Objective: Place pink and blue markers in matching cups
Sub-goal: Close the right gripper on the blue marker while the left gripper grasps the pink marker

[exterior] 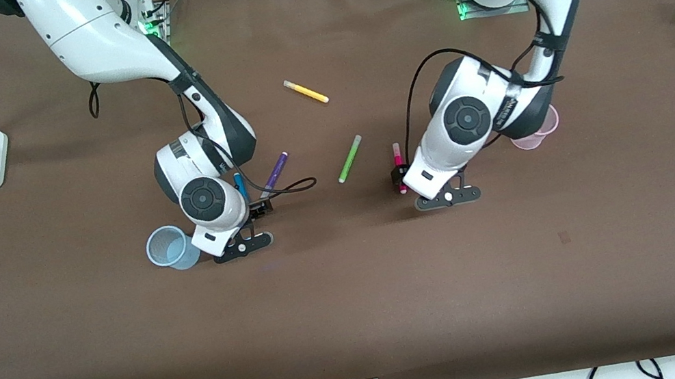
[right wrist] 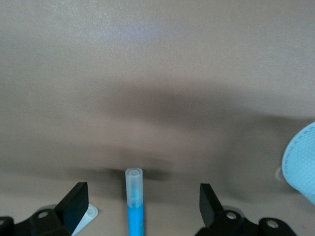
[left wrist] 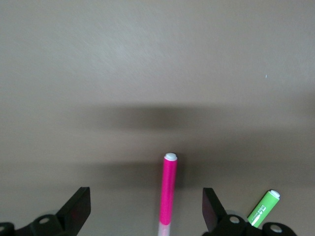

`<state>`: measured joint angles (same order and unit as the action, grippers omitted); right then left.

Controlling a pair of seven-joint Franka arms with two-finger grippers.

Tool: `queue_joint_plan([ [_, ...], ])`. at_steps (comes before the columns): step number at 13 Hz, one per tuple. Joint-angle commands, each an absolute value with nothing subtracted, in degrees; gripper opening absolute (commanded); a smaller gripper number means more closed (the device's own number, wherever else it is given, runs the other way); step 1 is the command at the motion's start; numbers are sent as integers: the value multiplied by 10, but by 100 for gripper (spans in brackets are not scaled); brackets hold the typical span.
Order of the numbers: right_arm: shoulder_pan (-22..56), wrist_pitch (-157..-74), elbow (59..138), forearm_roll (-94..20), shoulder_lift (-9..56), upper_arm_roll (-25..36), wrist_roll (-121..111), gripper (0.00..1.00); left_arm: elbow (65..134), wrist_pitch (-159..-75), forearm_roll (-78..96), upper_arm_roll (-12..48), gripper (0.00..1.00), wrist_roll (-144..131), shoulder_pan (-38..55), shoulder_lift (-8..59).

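Pink marker lies flat on the brown surface between the spread fingers of the left pincer, which is still well above it with its jaws wide and not touching the barrel; the pink cup stands upright just beside that arm's wrist, toward the left arm's end of the surface, partly hidden by it. Blue marker likewise lies between the wide-open fingers of the right pincer, pale cap pointing away from the wrist, and the blue cup stands close by at the right arm's end, seemingly empty. Neither marker is gripped or in a cup yet, so by my reading the task is at its start: both arms look lined up for a grasp, with closing, lifting, carrying and dropping all left to do. A purple marker lies just beside the blue one, a lime-green marker near the pink one, and a yellow marker nearer the bases.
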<state>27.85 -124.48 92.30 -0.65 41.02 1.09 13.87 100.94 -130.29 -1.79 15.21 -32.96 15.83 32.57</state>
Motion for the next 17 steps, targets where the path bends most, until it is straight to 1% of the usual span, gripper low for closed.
queue_joint_plan([
  [1, 284, -1277, 954, -14, 402, 15, 134, 100, 1069, -1365, -33, 149, 100, -352, 174, 311],
  [6, 285, -1295, 976, -12, 400, 15, 134, 99, 1100, -1404, -33, 149, 100, -352, 191, 324],
  [7, 285, -1295, 977, -12, 399, 15, 134, 98, 1100, -1407, -33, 148, 99, -352, 191, 336],
  [8, 285, -1295, 980, -11, 397, 15, 134, 92, 1103, -1425, -33, 148, 98, -352, 192, 344],
  [9, 285, -1294, 981, -11, 397, 15, 134, 85, 1112, -1439, -33, 148, 91, -352, 192, 345],
  [10, 285, -1293, 981, -11, 397, 15, 134, 77, 1116, -1441, -33, 148, 80, -352, 192, 349],
  [11, 285, -1293, 981, -11, 396, 15, 134, 69, 1116, -1441, -33, 148, 73, -352, 192, 349],
  [12, 285, -1292, 981, -11, 396, 15, 134, 58, 1116, -1441, -33, 148, 69, -353, 193, 351],
  [13, 286, -1292, 980, -11, 396, 15, 134, 47, 1114, -1442, -33, 148, 60, -353, 195, 352],
  [15, 287, -1292, 980, -12, 396, 15, 138, 31, 1114, -1453, -33, 148, 40, -359, 195, 352],
  [16, 287, -1291, 979, -12, 396, 15, 139, 22, 1114, -1454, -33, 148, 27, -371, 196, 354],
  [17, 288, -1292, 979, -12, 396, 14, 140, 14, 1112, -1454, -33, 148, 16, -379, 195, 355],
])
